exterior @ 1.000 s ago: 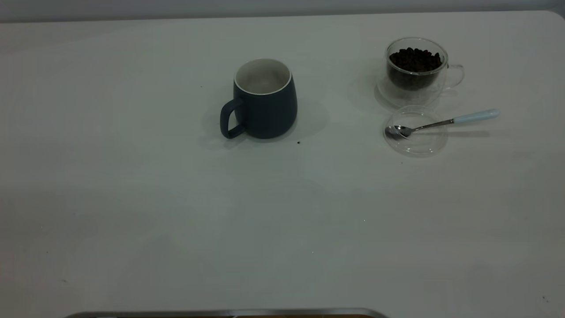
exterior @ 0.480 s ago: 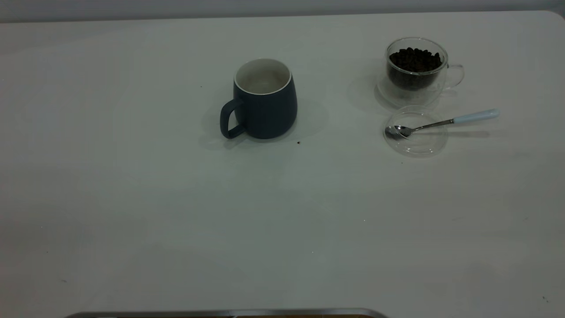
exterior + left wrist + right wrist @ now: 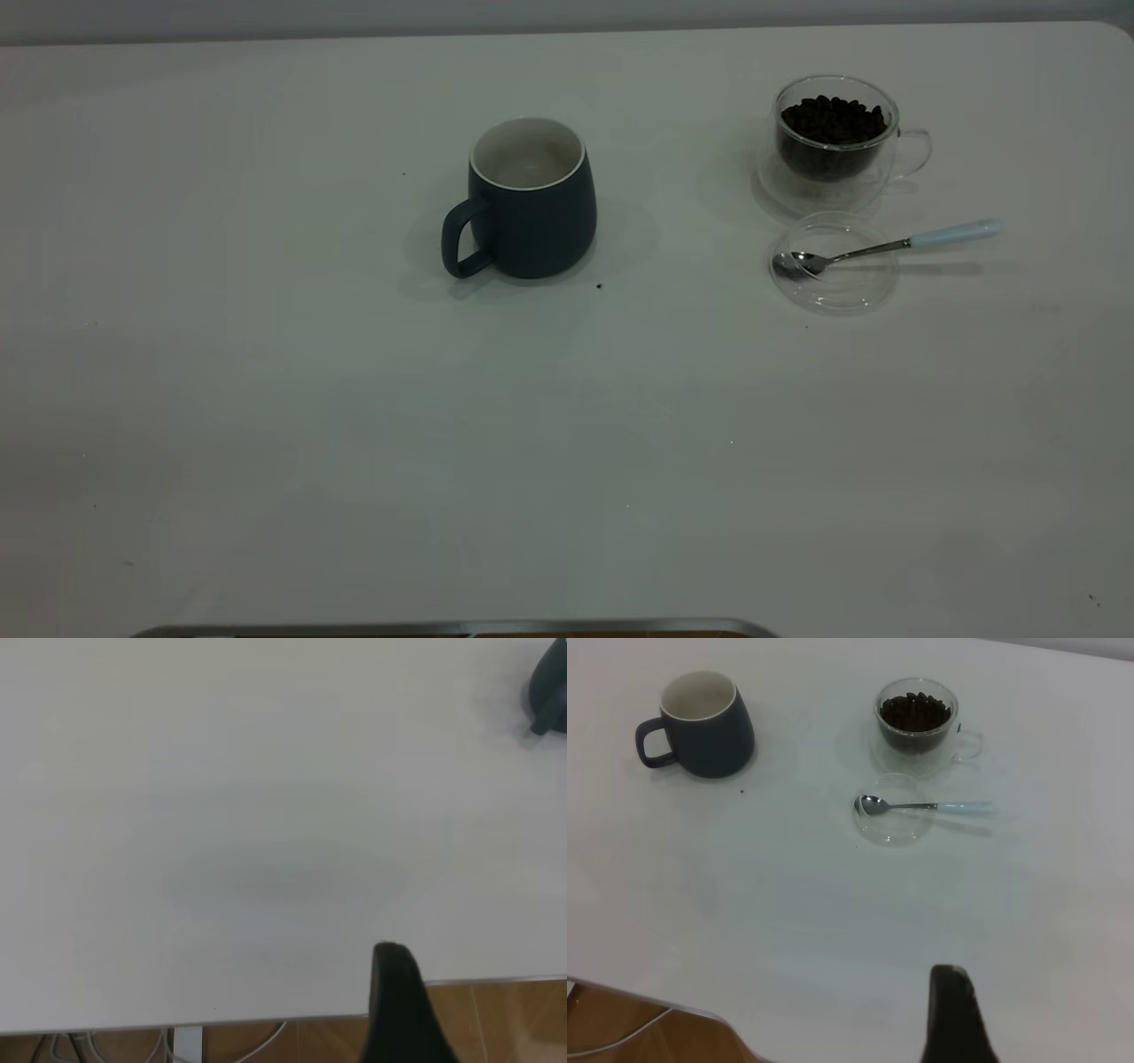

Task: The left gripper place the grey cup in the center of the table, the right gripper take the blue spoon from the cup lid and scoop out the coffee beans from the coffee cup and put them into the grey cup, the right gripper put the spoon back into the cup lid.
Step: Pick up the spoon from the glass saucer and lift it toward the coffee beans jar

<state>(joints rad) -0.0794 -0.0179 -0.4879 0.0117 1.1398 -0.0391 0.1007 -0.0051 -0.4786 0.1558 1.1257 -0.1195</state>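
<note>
No change vs 0.5 s ago — blue spoon (image 3: 873, 247) still on cup lid (image 3: 834, 288); claws' state unclear.

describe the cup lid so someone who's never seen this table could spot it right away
On the wide white table, look to the right of the dark blue-grey ceramic mug for the clear glass cup of dark coffee beans. Just in front of it lies a flat round clear glass lid. Unlike the cup, it is shallow, handleless, and holds a blue-handled metal spoon.
</note>
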